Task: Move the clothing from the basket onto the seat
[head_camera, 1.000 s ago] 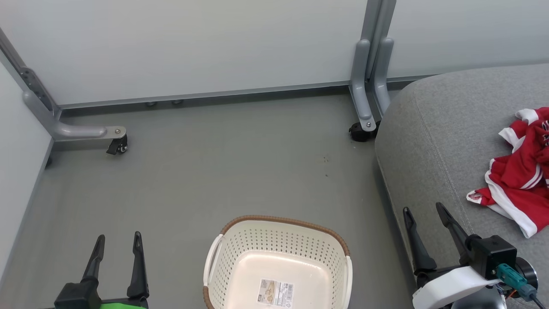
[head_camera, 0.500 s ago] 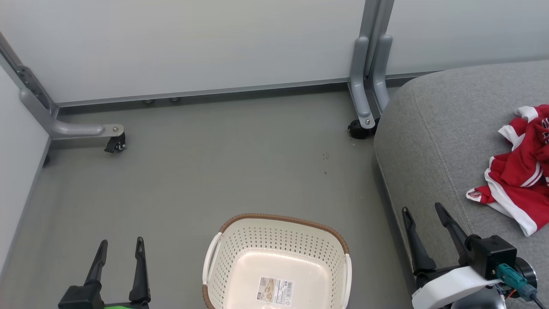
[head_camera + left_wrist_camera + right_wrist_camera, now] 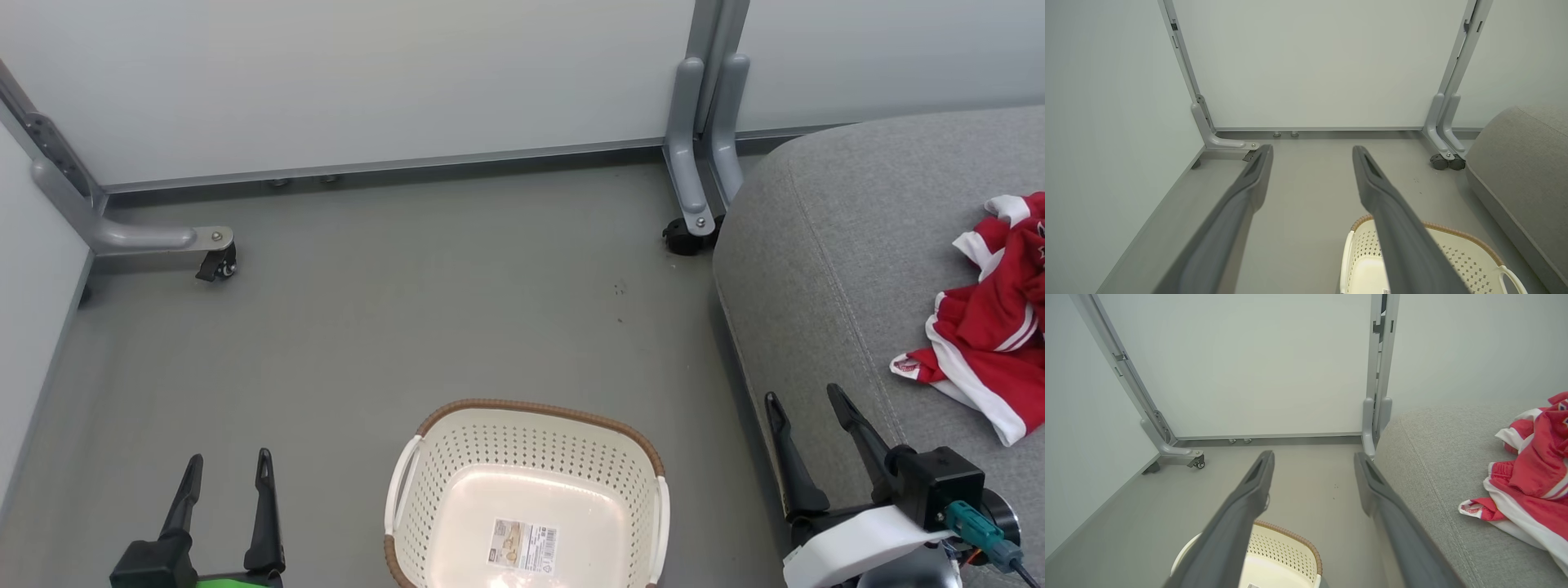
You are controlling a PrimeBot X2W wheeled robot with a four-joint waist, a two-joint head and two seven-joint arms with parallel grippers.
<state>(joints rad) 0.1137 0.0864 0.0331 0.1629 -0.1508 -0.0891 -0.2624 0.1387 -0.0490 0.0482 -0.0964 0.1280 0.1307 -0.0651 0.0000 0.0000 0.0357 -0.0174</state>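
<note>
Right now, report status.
Left gripper open, empty. Right gripper open, empty. Clothing on seat; basket shows none. Nothing in the way.

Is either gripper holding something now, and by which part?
Nothing is held. The left gripper and right gripper are both open and empty; the clothing lies on the seat.

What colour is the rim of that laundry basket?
Brown, woven-looking; the rim of the laundry basket shows best in the head view.
</note>
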